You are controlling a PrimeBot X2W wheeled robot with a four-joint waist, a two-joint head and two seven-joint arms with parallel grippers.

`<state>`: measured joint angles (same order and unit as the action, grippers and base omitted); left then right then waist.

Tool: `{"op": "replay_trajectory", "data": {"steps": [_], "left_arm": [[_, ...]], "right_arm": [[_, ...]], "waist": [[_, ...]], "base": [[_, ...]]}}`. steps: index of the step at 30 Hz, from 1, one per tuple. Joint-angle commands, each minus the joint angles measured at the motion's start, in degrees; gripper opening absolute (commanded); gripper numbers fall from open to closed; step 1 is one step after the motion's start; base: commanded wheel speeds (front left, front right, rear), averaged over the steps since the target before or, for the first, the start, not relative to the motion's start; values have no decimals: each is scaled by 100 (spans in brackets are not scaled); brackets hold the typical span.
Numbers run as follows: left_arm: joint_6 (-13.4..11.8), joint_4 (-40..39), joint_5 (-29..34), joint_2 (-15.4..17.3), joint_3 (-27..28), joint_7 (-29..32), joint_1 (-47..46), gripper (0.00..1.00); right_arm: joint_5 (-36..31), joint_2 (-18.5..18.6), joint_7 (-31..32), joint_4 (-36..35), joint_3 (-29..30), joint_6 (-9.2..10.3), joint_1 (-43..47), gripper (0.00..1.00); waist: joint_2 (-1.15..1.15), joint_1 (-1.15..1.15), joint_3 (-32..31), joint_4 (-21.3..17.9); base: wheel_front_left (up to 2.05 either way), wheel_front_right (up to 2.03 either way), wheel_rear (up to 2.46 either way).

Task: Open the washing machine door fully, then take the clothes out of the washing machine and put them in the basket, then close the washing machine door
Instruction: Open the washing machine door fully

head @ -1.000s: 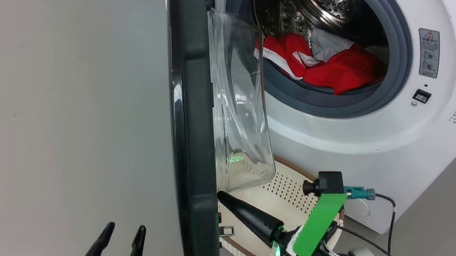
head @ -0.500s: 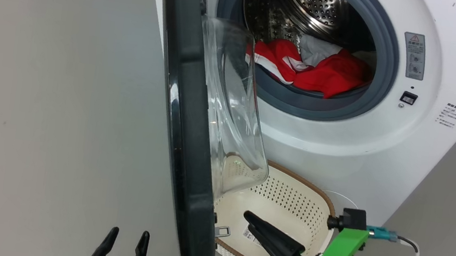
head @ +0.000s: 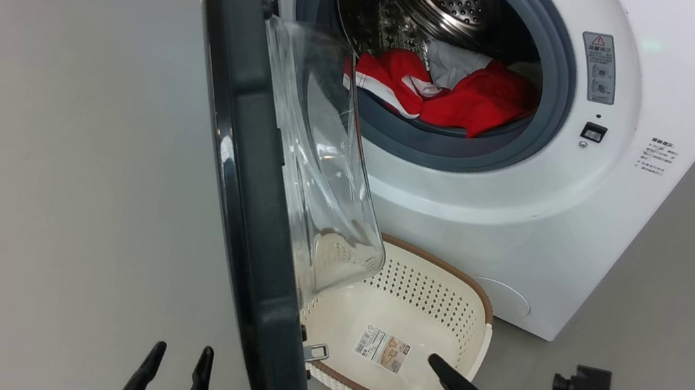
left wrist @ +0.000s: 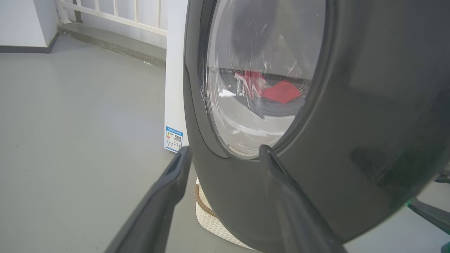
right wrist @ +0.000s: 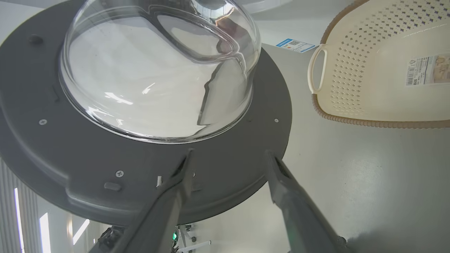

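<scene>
Finds the left hand spread wide and empty, near the outer rim of the washing machine door, a stiff, heavy, slick slab standing edge-on ahead and to its right, probably better pushed at the rim than pinched. Looks past it into the washing machine at the clothes, heaped just inside the opening, up and well beyond either hand: soft, light, apt to trail, best pinched at a raised red fold. Ends at the basket near the right hand, likewise wide and empty.
</scene>
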<state>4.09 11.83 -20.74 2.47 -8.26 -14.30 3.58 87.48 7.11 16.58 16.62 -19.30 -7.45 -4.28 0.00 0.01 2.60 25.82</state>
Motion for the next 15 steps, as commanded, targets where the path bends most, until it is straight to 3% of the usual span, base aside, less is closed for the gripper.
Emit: {"op": "replay_trajectory", "data": {"steps": [1, 9, 15], "left_arm": [[35, -115, 40, 41, 221, -70, -149, 100], [24, -118, 51, 41, 310, -70, -136, 100], [36, -111, 49, 41, 352, -70, -143, 100]], "right_arm": [[-119, 81, -146, -122, -93, -3, -27, 100], [-894, 608, -1419, 37, -476, -3, -16, 100], [-1387, 1076, -2587, 358, -1230, -3, -209, 100]], "waist": [[0, 0, 1, -13], [0, 0, -44, -73], [0, 0, -50, -126]], "base": [[0, 0, 0], [0, 0, 0], [0, 0, 0]]}}
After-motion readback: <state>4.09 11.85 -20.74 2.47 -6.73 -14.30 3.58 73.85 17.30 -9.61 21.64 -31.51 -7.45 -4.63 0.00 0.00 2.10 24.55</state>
